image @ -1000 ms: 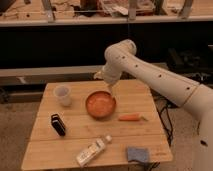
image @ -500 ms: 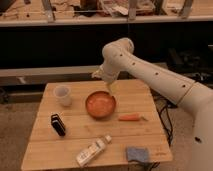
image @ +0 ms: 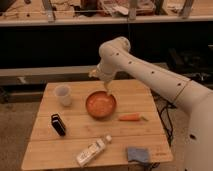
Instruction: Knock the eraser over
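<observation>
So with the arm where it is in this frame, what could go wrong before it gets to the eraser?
1. The gripper hangs above the far rim of the orange bowl, well away from the eraser. A low sweep toward it could clip the bowl.
2. The white cup stands between the bowl and the table's left edge, near that path, and may tip.
3. The eraser sits close to the left edge of the wooden table; a hard push could send it off.
</observation>
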You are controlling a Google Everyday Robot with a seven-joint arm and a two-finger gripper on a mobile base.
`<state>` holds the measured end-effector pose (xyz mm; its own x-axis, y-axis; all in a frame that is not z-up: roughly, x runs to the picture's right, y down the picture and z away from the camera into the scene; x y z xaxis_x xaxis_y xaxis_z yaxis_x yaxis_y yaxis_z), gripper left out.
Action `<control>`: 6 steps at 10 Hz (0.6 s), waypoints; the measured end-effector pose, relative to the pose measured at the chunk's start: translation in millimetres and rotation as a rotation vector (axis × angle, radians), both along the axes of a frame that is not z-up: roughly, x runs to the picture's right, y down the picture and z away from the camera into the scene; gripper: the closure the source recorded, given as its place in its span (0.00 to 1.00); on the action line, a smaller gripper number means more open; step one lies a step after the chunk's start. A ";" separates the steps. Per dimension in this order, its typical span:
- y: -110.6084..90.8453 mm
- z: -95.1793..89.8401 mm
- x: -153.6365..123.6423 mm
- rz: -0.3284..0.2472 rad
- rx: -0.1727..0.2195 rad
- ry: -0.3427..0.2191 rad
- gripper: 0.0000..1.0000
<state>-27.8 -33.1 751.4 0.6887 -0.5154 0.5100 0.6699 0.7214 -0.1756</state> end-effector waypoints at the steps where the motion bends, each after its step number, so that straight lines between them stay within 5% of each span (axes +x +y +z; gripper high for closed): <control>1: -1.1 0.0 -1.1 -0.001 0.002 -0.001 0.20; 6: -5.6 3.4 -16.8 -0.019 0.008 -0.021 0.20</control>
<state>-44.6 -38.7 754.8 0.6684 -0.5319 0.5199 0.6866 0.7101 -0.1562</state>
